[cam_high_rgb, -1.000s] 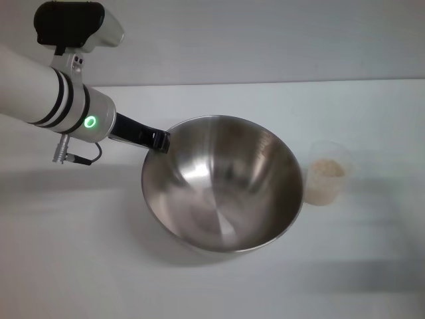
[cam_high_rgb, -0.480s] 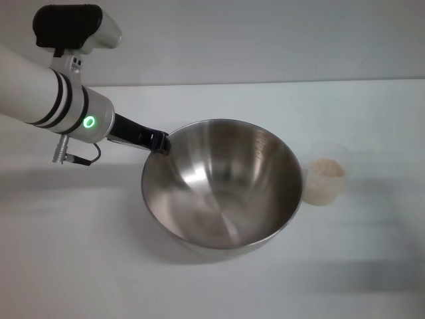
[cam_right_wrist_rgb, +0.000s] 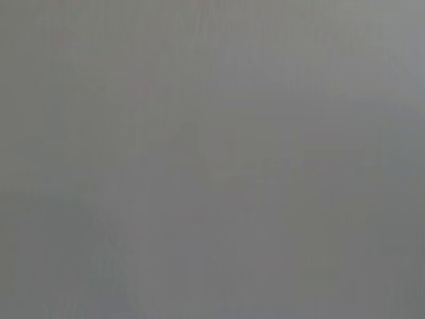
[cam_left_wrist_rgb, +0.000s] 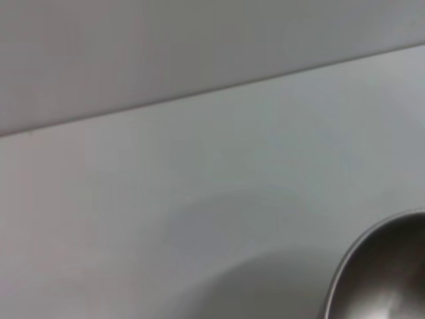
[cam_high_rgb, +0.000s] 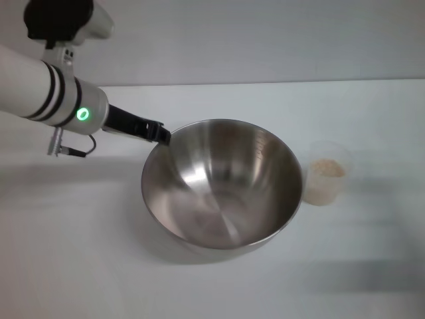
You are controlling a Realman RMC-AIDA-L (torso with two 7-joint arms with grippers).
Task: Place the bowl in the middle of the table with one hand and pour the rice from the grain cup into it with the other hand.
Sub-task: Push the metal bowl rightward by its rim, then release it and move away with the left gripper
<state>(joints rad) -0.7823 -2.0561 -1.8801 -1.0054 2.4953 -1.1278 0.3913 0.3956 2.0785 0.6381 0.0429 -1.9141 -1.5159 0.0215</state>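
Note:
The large steel bowl (cam_high_rgb: 222, 186) rests on the white table (cam_high_rgb: 345, 106), near its middle, and is empty inside. Its rim also shows in the left wrist view (cam_left_wrist_rgb: 388, 276). My left gripper (cam_high_rgb: 158, 133) sits at the bowl's far-left rim, its dark fingers slightly raised off the rim and no longer lifting it. The clear grain cup (cam_high_rgb: 327, 174) stands upright just right of the bowl, with pale rice (cam_high_rgb: 328, 169) in it. My right gripper is out of view; the right wrist view shows only plain grey.
The table's far edge meets a grey wall (cam_high_rgb: 265, 40). Bare tabletop lies in front of the bowl and to the left under my left arm (cam_high_rgb: 40, 93).
The bowl, tilted and held up a second ago, has settled flat on the table. My left arm has since drawn slightly up and back while the bowl stayed put.

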